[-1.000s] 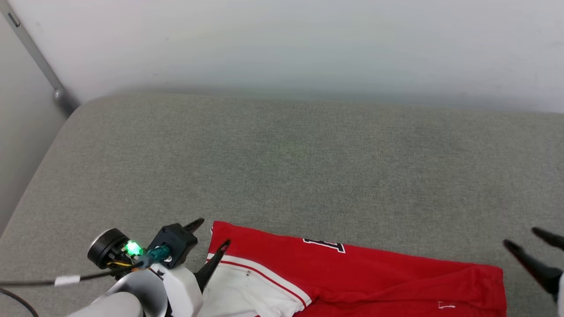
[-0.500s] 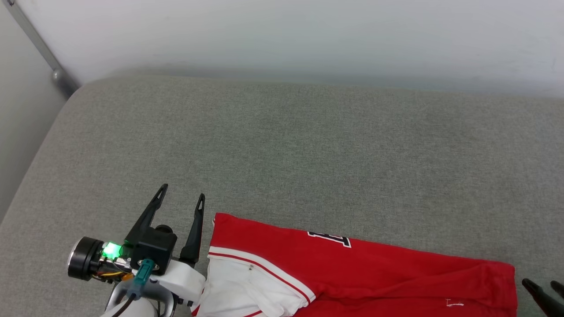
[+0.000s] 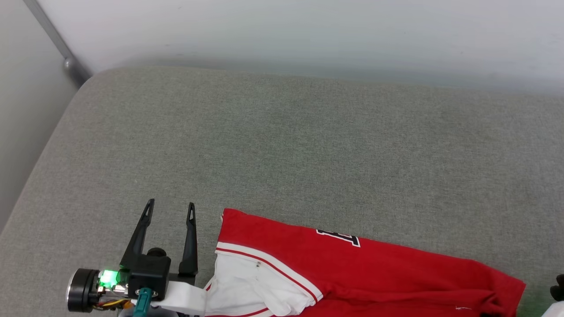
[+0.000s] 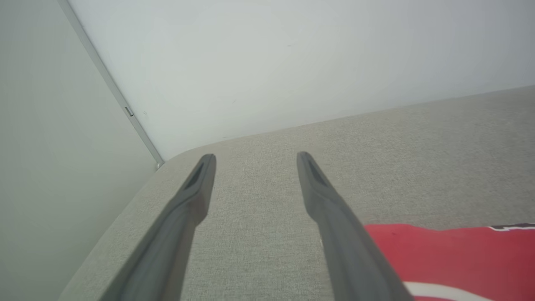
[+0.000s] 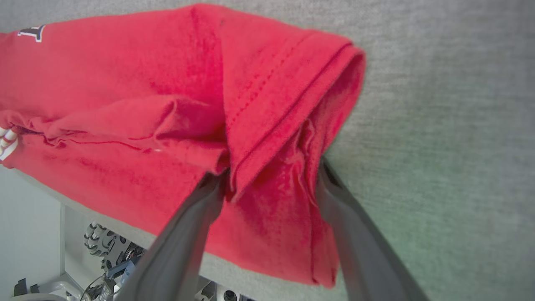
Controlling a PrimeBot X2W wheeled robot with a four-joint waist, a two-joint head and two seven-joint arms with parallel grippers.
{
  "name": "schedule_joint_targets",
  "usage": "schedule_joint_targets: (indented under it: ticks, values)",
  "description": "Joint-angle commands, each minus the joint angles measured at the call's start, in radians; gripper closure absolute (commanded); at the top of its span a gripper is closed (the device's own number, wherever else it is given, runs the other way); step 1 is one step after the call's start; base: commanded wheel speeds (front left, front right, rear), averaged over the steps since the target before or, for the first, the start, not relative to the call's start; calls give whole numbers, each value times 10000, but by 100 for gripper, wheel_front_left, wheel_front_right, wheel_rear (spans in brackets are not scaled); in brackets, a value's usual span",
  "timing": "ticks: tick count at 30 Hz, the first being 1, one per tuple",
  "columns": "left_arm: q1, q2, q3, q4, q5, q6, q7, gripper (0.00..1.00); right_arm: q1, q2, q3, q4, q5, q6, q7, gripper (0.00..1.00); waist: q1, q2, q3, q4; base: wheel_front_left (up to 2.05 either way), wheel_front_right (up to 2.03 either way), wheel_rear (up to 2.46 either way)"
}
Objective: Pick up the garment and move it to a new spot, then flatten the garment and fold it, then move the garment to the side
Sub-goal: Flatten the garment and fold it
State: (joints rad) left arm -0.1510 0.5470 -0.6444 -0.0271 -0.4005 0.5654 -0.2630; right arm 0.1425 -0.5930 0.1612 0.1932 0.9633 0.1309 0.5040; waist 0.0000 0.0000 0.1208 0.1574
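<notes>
The garment (image 3: 396, 273) lies beside the spread left jaws, one corner between the spread right jaws.

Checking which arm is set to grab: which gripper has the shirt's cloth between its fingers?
The right gripper: its spread fingers straddle the garment at its folded red hem. The left gripper has its fingers over bare grey cushion beside the garment.

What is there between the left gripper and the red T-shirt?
Nothing but a narrow strip of bare grey cushion separates the open left gripper from the T-shirt; the head view shows it.
</notes>
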Motion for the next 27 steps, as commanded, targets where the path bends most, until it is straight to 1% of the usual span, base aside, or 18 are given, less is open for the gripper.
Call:
schedule_joint_targets:
  ticks: [1, 2, 6, 8, 9, 10, 11, 17, 22, 27]
  values:
    - [345, -293, 416, -1, 408, -104, -20, 0, 200, 417, 653, 314, 102, -5, 383, 0, 0, 0, -2, 15, 0, 0, 0]
    - [345, -293, 416, -1, 408, -104, -20, 0, 200, 417, 653, 314, 102, -5, 383, 0, 0, 0, -2, 15, 0, 0, 0]
    - [841, -841, 1136, 25, 968, -282, -20, 0, 100, 476, 943, 478, 76, -1, 392, 0, 0, 0, -60, 34, 0, 0, 0]
    - [1070, -1084, 1421, 80, 1213, -451, -20, 0, 43, 475, 1027, 514, 141, -1, 392, 0, 0, 0, -117, 41, 0, 0, 0]
    - [1164, -1191, 1550, 101, 1339, -550, -20, 0, 4, 450, 1081, 510, 190, 11, 422, 38, 0, 0, -149, 41, 0, 0, 0]
    - [1253, -1291, 1673, 117, 1454, -625, -21, 0, -38, 402, 1106, 500, 227, 11, 429, 93, 0, 0, -183, 32, 0, 0, 0]
    - [1332, -1405, 1812, 130, 1565, -697, -21, 0, -65, 357, 1117, 480, 269, 11, 415, 100, 0, 0, -220, 21, 0, 0, 0]
    - [1827, -1984, 2461, 77, 2186, -1156, -21, 0, -354, -89, 685, 421, 496, -6, 106, 100, 0, 0, -474, -90, 0, 0, 0]
    - [2172, -2326, 2721, 85, 2629, -1619, -21, 0, -563, -465, 197, 493, 701, -6, -94, 100, 0, 0, -698, -226, 0, 0, 0]
    - [2425, -2599, 2983, 158, 2929, -1926, -21, 0, -393, -999, -312, 685, 787, -6, -194, 100, 0, 0, -869, -417, 0, 0, 0]
